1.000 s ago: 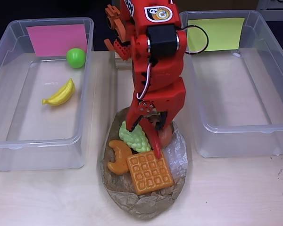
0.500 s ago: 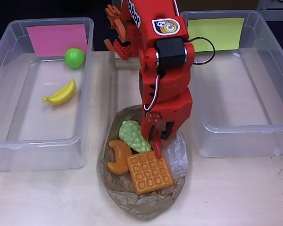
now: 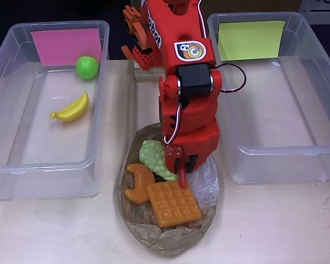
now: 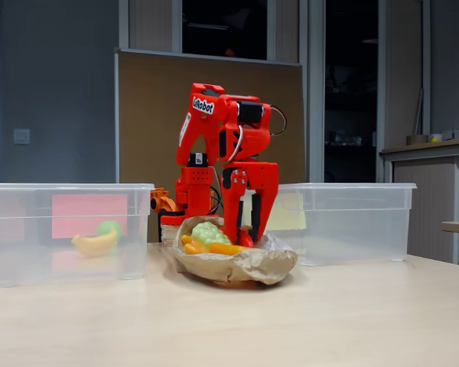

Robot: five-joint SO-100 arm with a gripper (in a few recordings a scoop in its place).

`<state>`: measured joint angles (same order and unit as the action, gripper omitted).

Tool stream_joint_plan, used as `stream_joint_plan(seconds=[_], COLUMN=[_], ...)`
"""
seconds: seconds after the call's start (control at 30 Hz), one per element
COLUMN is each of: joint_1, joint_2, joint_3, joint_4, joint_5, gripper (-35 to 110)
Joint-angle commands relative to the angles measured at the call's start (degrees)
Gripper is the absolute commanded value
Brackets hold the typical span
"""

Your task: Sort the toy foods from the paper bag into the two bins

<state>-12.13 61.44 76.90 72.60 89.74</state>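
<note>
Toy foods remain in part on the paper bag point(image 3: 206, 181), at the centre of the table point(image 3: 275, 225) between the two bins. Gripper point(image 3: 180, 171) is lowered onto the bag's contents, a red pepper at its fingertips, at the upper edge of the orange waffle point(image 3: 173, 203) and just right of the pale green grapes point(image 3: 153, 157). The fingers are nearly closed and still closing; whether they are gripping anything yet cannot be determined.

Croissant point(image 3: 137, 184) lies at the bag's left side, touching the waffle's left corner, with the grapes directly above it in the overhead view. A dark piece shows between grapes and waffle, too obscured to identify.

Red arm point(image 3: 187, 82) reaches down from its base at the far table edge, a black looped cable at its upper motor.

Left bin point(image 3: 5, 165), marked with a pink note point(image 3: 66, 45), contains the green apple point(image 3: 87, 67) near the note and the yellow bananas point(image 3: 71, 109) nearer the middle, apart from each other. Right bin point(image 3: 297, 159) carries a yellow-green note point(image 3: 250, 39)
</note>
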Motion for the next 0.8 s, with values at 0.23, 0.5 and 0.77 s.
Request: stream_joint_plan(seconds=[0.23,0.5,0.77], joint_1=[0.3,2.4,5.2], joint_2=[3.3,6.2,11.9], joint_3=[-4.5,-15.2,-29.6], joint_4=[6.6,20.8,32.6], joint_5=[0.3,-2.8,-9.5], gripper=[0,0,0])
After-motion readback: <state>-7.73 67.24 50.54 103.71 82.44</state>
